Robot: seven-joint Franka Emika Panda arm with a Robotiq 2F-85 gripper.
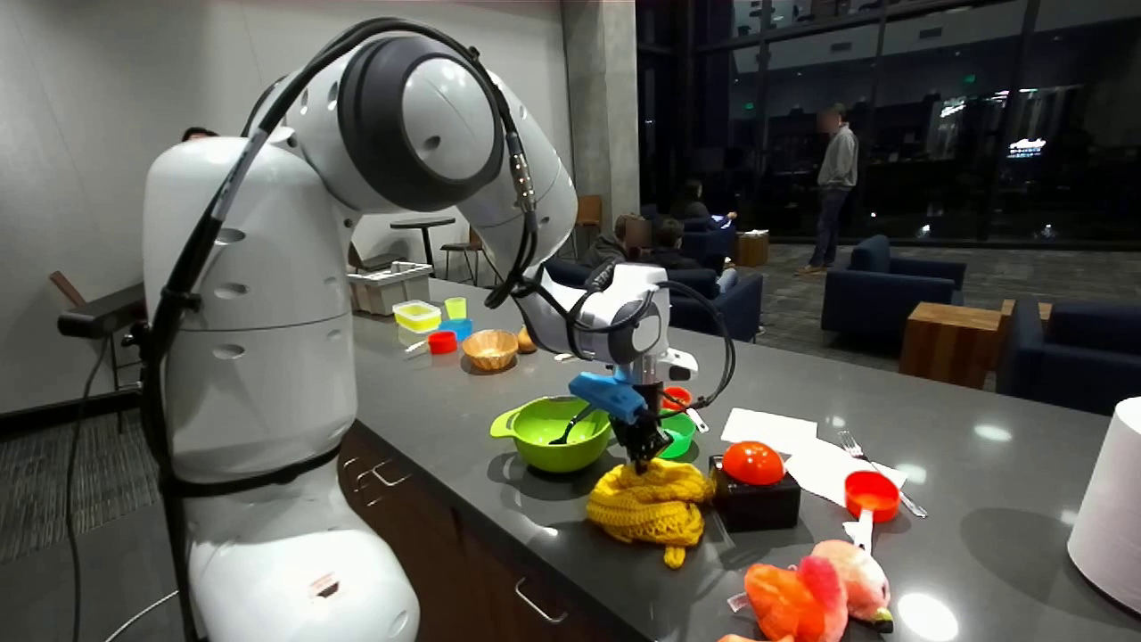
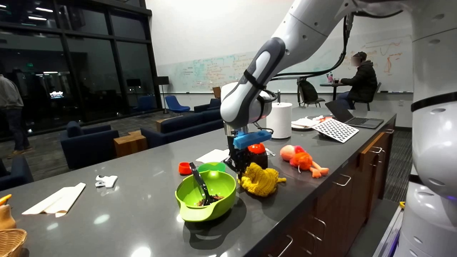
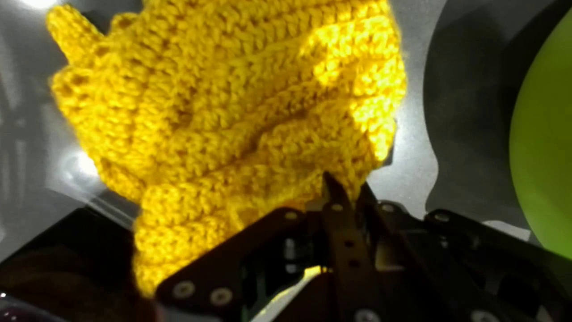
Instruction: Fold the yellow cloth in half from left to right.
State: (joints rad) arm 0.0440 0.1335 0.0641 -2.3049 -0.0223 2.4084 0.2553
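Note:
The yellow knitted cloth [image 1: 644, 510] lies bunched and wrinkled on the grey counter, also in an exterior view [image 2: 262, 181]. In the wrist view the cloth [image 3: 232, 103] fills the upper left and middle, with a small tab sticking out at the upper left. My gripper [image 3: 347, 185] points down at one edge of the cloth, on the side near the green bowl. Its fingertips are nearly together, with a fold of the cloth pinched between them. The gripper also shows at the cloth in both exterior views [image 1: 642, 464] [image 2: 239, 174]. The cloth's underside is hidden.
A green bowl [image 1: 557, 456] with a black utensil stands close beside the cloth. A black box with a red dome [image 1: 758, 504] stands on the cloth's other side. A green cup [image 1: 679, 437], a red cup [image 1: 872, 493], paper sheets [image 1: 768, 430] and plush toys [image 2: 301, 160] lie around.

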